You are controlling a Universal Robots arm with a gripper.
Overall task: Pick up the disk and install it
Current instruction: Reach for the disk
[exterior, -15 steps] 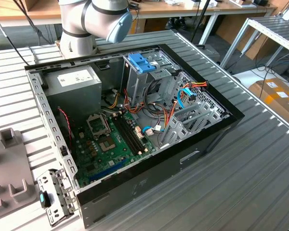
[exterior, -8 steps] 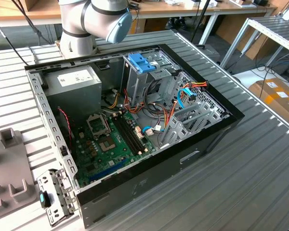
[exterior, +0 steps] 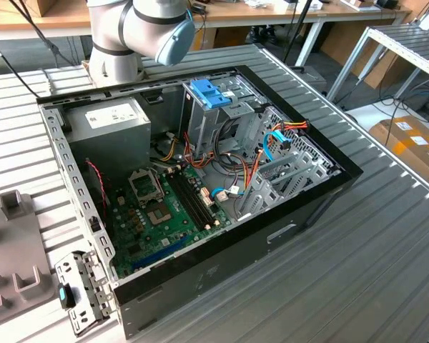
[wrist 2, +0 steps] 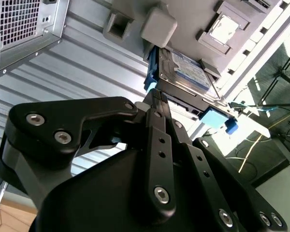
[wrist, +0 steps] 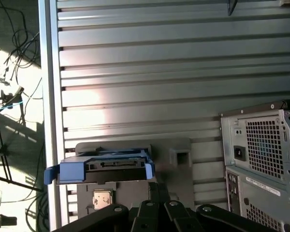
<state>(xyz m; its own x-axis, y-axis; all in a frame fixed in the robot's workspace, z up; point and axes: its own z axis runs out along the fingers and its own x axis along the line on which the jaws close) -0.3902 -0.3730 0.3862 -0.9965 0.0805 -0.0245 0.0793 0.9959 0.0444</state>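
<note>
Disk (wrist 2: 186,72) stands upright in a grey moulded holder (wrist 2: 157,24) that sits on the ribbed metal table (wrist: 135,72), outside the computer case (exterior: 200,186) and near the table's edge; there is one disk, and in the first wrist view it shows its connector end. One of its broad sides carries one blue-and-white label (wrist 2: 191,67) with fine print; two blue side rails (wrist: 67,171) run along its long edges, one on each. One small square silvery part (wrist: 102,199) also rests in the holder, just beside the disk.

One gripper (wrist 2: 154,94) is near the disk; its black fingers (wrist 2: 159,125) are drawn together with nothing seen between them; the tips come just beside a corner of the disk by a blue rail, and whether they touch it I cannot tell.

In the exterior view the case lies open on its side; inside are one grey box (exterior: 107,132) with one white printed sticker (exterior: 109,114), one metal cage (exterior: 214,121) with one blue cap (exterior: 209,91), one green motherboard (exterior: 164,214) and a bundle of orange, blue and red cables (exterior: 272,146); the arm (exterior: 139,28) rises beyond the case. The case's rear panel carries one white sticker strip (wrist: 263,186) below its vent grille (wrist: 263,147).
</note>
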